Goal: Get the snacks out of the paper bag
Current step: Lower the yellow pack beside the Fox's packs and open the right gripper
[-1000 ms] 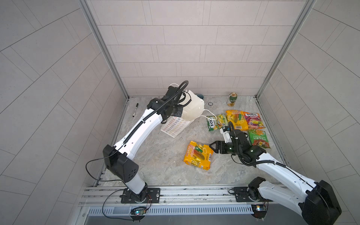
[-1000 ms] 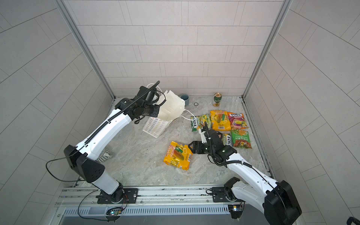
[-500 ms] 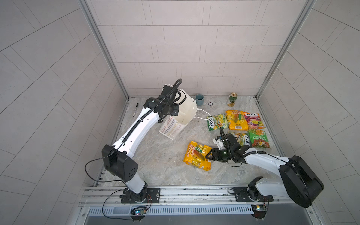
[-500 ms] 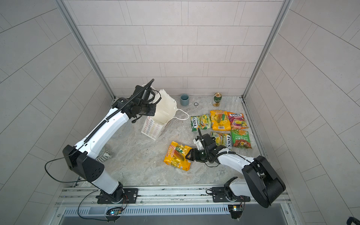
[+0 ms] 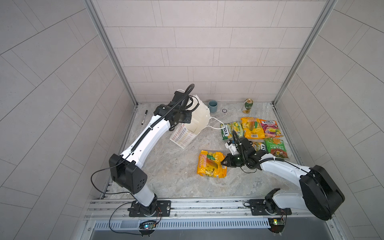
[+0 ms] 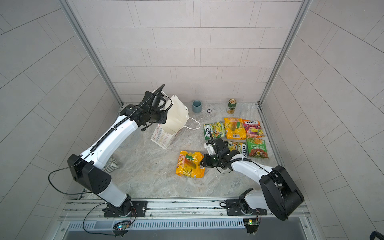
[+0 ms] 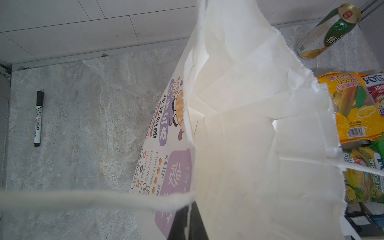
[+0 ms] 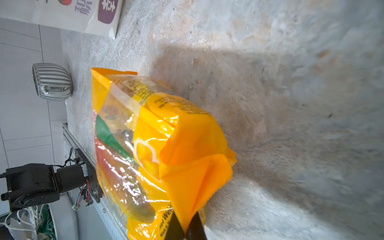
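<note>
On the marbled table [image 5: 166,176], the right claw [image 5: 224,162] pinches the orange candy packet [image 5: 211,166] by its corner. The left claw [image 7: 187,209] is clamped on the tilted paper bag [image 5: 199,119] at its rim.

Your left arm [image 5: 149,137] stood at 7 o'clock and reached in one long slant to 11 o'clock. Your left gripper [image 7: 188,222] was pinched tight on the top edge of the paper bag [image 7: 249,124]. Your right arm [image 5: 280,168] lay low from 5 o'clock, bent toward the middle. Your right gripper [image 5: 224,162] pointed to 9 o'clock, squeezed tight on the edge of the yellow snack packet [image 5: 211,167].
</note>
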{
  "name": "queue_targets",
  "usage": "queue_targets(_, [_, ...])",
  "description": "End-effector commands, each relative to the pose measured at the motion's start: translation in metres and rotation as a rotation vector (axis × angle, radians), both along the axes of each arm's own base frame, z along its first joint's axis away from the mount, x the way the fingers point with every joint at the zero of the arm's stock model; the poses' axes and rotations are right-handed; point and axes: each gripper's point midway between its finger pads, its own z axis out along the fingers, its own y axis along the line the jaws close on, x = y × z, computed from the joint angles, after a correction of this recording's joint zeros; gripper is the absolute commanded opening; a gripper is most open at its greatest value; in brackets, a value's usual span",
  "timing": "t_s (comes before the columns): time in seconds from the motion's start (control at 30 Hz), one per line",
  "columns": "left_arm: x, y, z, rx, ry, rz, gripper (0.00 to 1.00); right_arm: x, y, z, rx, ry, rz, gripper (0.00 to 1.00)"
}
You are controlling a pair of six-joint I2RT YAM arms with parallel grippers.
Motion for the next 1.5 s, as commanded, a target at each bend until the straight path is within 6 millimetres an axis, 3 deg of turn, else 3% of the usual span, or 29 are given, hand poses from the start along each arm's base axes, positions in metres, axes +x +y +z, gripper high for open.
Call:
queue_targets(0.0, [-0.003, 0.008, 0.007, -0.003, -0.02, 0.02, 0.0, 0.008, -0.013, 0.019, -0.083, -0.058, 0.016, 0.0])
queue_targets(0.2, [-0.005, 0.013, 0.03, -0.107, -0.026, 0.081, 0.0, 0.026, -0.023, 0.072, -0.211, -0.162, 0.078, 0.0])
queue_targets(0.33, [-0.008, 0.006, 0.052, -0.18, -0.039, 0.082, 0.0, 0.046, -0.026, 0.107, -0.246, -0.232, 0.1, 0.0])
queue_targets(0.53, [-0.015, -0.009, 0.068, -0.335, -0.013, 0.096, 0.0, 0.068, -0.026, 0.127, -0.251, -0.191, 0.077, 0.0])
queue_targets(0.7, [-0.018, -0.012, 0.071, -0.367, -0.01, 0.09, 0.0, 0.069, -0.016, 0.14, -0.2, -0.117, 0.101, 0.0])
queue_targets(0.87, [-0.018, -0.012, 0.067, -0.372, -0.021, 0.083, 0.0, 0.065, -0.027, 0.125, -0.212, -0.035, 0.126, 0.0])
queue_targets(1.3, [-0.014, -0.015, 0.049, -0.338, -0.004, 0.053, 0.0, 0.095, -0.082, 0.06, -0.403, -0.003, -0.041, 0.0])
queue_targets(1.47, [-0.013, -0.015, 0.041, -0.33, 0.007, 0.055, 0.0, 0.101, -0.105, 0.047, -0.52, -0.02, -0.109, 0.0])
